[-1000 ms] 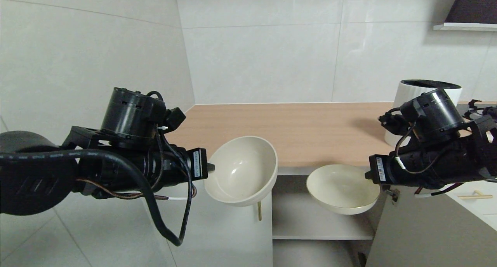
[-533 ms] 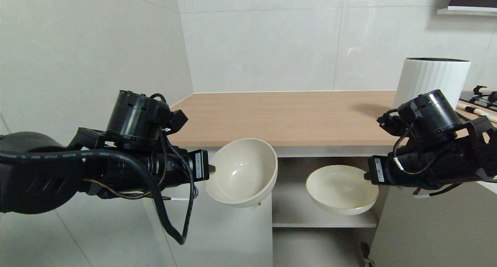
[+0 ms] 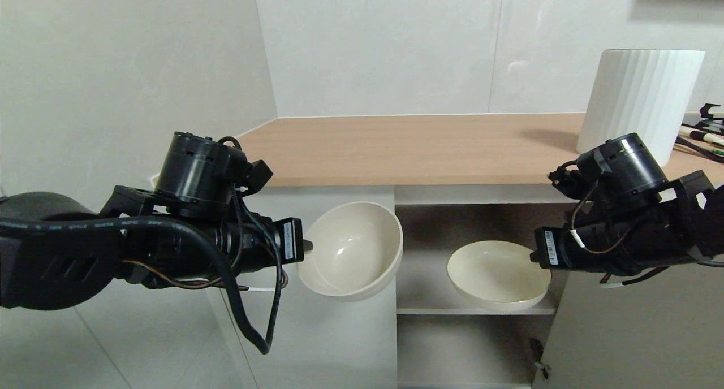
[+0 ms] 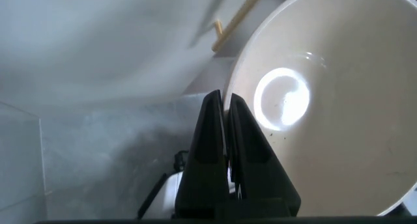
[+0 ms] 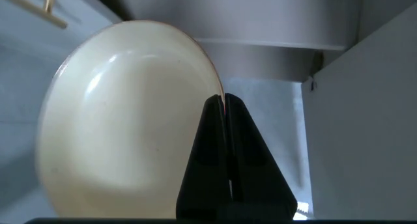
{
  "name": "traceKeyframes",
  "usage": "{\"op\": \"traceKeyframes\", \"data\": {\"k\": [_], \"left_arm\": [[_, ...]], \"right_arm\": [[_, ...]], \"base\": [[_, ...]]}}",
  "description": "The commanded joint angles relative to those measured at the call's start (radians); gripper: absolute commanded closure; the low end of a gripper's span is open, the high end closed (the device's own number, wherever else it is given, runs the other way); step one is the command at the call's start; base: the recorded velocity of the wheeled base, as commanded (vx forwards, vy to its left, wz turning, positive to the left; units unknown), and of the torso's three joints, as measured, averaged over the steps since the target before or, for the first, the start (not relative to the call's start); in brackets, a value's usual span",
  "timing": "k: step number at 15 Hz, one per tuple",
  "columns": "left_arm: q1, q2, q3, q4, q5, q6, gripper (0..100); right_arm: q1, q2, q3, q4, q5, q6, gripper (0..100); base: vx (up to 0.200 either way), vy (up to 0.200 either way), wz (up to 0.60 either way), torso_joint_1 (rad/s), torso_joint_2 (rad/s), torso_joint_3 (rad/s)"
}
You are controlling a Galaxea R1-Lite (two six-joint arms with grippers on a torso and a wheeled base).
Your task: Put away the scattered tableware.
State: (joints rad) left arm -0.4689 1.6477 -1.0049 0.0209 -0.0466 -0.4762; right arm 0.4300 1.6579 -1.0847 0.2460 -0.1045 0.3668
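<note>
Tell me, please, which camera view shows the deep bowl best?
The head view shows the whole deep bowl, tilted, its rim pinched by the left pincer. The left wrist view crops it to the rim and inside; the right wrist view looks at the shallow dish.

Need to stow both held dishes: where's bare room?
The wooden countertop is bare from the left wall to the white ribbed cylinder. The open cabinet's pale shelf shows bare between the deep cream bowl and shallow cream dish. Crowded right of the cylinder.
</note>
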Motion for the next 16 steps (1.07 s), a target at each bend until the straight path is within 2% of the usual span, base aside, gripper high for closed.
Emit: {"op": "traceKeyframes", "data": {"k": [1, 5, 7, 11, 16], "left_arm": [[0.0, 0.0, 0.0, 0.001, -0.001, 0.001, 100], [0.0, 0.0, 0.0, 0.001, -0.001, 0.001, 100], [-0.01, 0.0, 0.002, 0.001, -0.001, 0.001, 100], [-0.011, 0.0, 0.0, 0.001, -0.001, -0.001, 100], [-0.013, 0.0, 0.002, 0.001, -0.001, 0.001, 100]], "right_arm": [[0.001, 0.002, 0.0, 0.001, 0.0, 0.0, 100], [0.003, 0.068, -0.001, -0.007, 0.003, 0.0, 100], [0.021, 0.18, 0.002, -0.047, 0.0, 0.001, 100], [0.021, 0.402, 0.028, -0.251, -0.014, 0.011, 100], [0.0, 0.562, 0.02, -0.384, -0.029, 0.014, 100]], "base": [[0.0, 0.0, 0.0, 0.0, 0.0, 0.0], [0.0, 0.0, 0.0, -0.05, 0.08, 0.067], [0.0, 0.0, 0.0, -0.032, 0.07, 0.041], [0.0, 0.0, 0.0, 0.0, 0.0, 0.0], [0.0, 0.0, 0.0, 0.0, 0.0, 0.0]]}}
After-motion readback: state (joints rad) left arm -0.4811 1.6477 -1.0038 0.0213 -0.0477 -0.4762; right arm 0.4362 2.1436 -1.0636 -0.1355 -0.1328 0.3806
